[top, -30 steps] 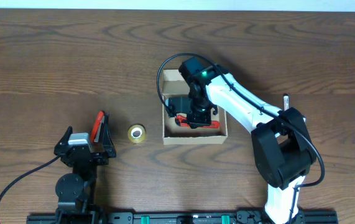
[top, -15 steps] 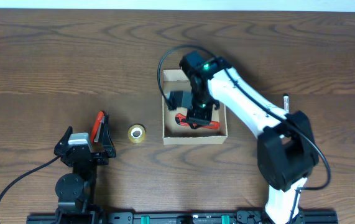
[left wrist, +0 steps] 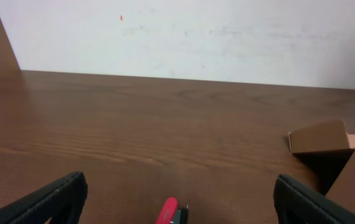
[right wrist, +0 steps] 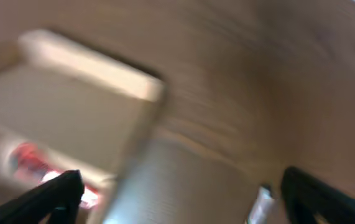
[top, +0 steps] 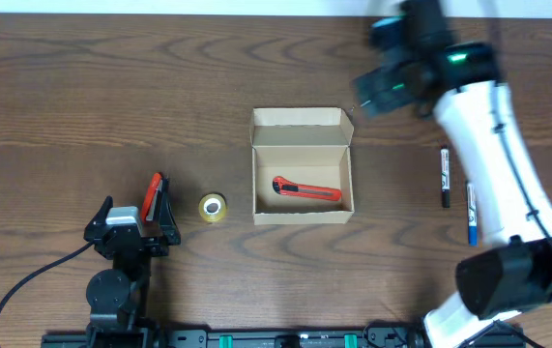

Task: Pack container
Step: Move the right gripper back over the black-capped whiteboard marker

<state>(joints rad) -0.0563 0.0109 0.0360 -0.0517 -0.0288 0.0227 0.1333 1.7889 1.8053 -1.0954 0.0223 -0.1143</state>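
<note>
The container (top: 302,166) is a small tan cardboard box in the middle of the table, its flap lid (top: 302,124) standing open at the far side. A red utility knife (top: 306,189) lies inside on the bottom. My right gripper (top: 370,95) hangs blurred, high above the table beyond the box's far right corner, open and empty. Its wrist view is smeared: the gripper (right wrist: 180,186) spans the box's side, with the container (right wrist: 78,99) and the red knife (right wrist: 28,162) at left. My left gripper (top: 132,208) (left wrist: 178,186) rests open at the front left.
A small yellow tape roll (top: 212,207) sits between the left gripper and the box. A red and black tool (top: 153,195) (left wrist: 168,211) lies by the left gripper's fingers. A black marker (top: 444,176) and a blue pen (top: 470,215) lie right of the box.
The right gripper opened inside the box, left the red knife on its bottom, then rose and swung away to the far right. The left arm has not moved.
</note>
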